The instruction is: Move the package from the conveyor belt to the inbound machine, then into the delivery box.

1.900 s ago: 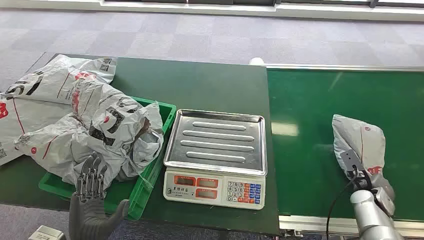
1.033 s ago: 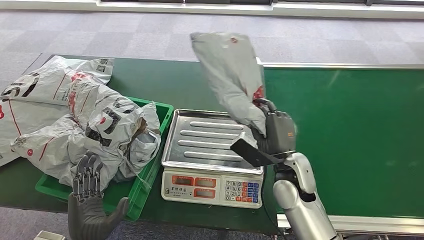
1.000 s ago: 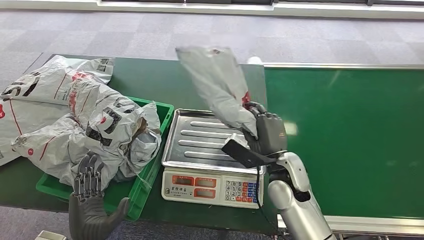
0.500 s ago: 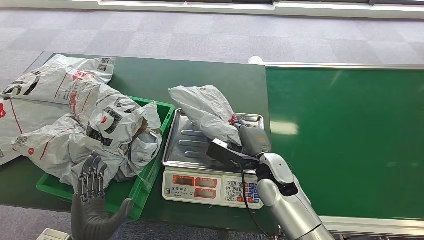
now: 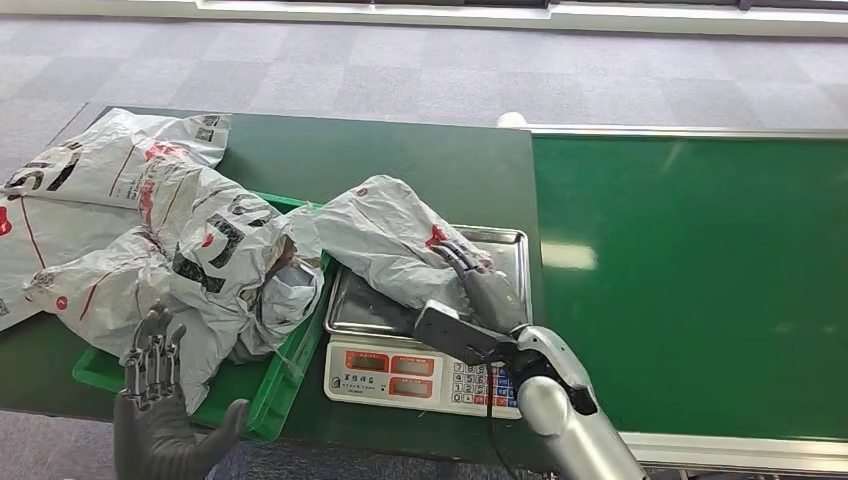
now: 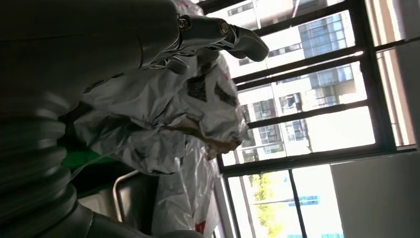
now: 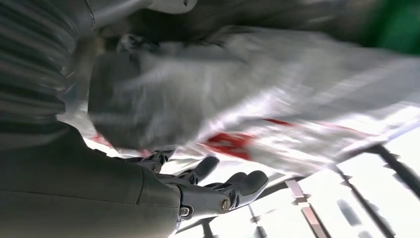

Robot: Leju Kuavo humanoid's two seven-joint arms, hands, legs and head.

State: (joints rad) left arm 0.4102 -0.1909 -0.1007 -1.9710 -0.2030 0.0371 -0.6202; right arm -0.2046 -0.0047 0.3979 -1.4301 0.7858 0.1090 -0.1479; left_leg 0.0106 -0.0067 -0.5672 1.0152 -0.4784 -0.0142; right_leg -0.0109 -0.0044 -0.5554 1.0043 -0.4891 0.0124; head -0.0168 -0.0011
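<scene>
I see the package [image 5: 385,240] lying across the scale tray [image 5: 505,262], its long axis running toward the green box [image 5: 262,398]. My right hand [image 5: 487,290] grips its near end; my left hand [image 5: 150,385], fingers spread and holding nothing, is closer to the box

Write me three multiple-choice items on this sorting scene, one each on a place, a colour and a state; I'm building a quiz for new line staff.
1. Where does the grey plastic package beside the right hand lie?
A. on the steel weighing scale tray
B. on the conveyor belt
C. on the floor

2. What colour is the plastic crate holding the heap of grey bags?
A. blue
B. green
C. red

3. How is the left hand?
A. gripping a bag
B. pressing scale keys
C. open, holding nothing

Answers: 1 A, the package rests across the tray, one end reaching over the crate. 2 B, its rim is bright green. 3 C, its fingers are spread in front of the crate.
</scene>
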